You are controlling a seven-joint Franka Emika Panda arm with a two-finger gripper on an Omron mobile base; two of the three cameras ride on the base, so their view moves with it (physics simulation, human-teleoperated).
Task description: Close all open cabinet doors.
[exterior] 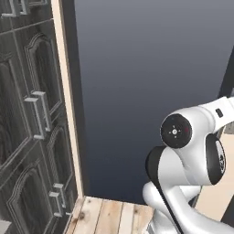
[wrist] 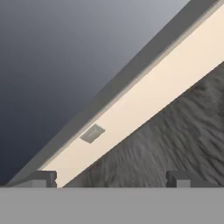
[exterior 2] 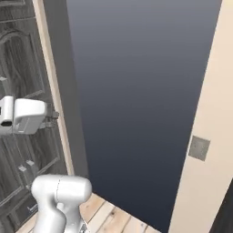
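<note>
Hand view looks along our gripper (wrist: pixel 111 179), whose two small dark fingertips (wrist: pixel 43 178) stand well apart at the bottom with nothing between them. Past them we see a dark grey wood-grain surface (wrist: pixel 175 135) close ahead, a cream strip (wrist: pixel 144 100) running diagonally beside it with a small grey square plate (wrist: pixel 92 133) set in it, and a plain dark blue-grey backdrop (wrist: pixel 57 65) beyond.

In the left base view the cabinet doors (exterior: pixel 27 114) fill the left side: dark grey wood-grain panels with arched raised frames, carrying long vertical grey bar handles (exterior: pixel 39 114), with a lower pair of handles (exterior: pixel 58 199) near the bottom. A light wooden edge (exterior: pixel 67 91) runs top to bottom just beside them. Our white arm (exterior: pixel 192 151) rises at the lower right over a pale plank floor (exterior: pixel 109 215).

In the right base view the hand (exterior 2: pixel 25 116) sits at the far left, right against the door panels (exterior 2: pixel 22 59) and next to the light edge (exterior 2: pixel 50 82). From these angles we cannot tell whether it touches a door, nor which doors stand open. On the right a cream wall (exterior 2: pixel 209 136) bears a grey square plate (exterior 2: pixel 199 148).
</note>
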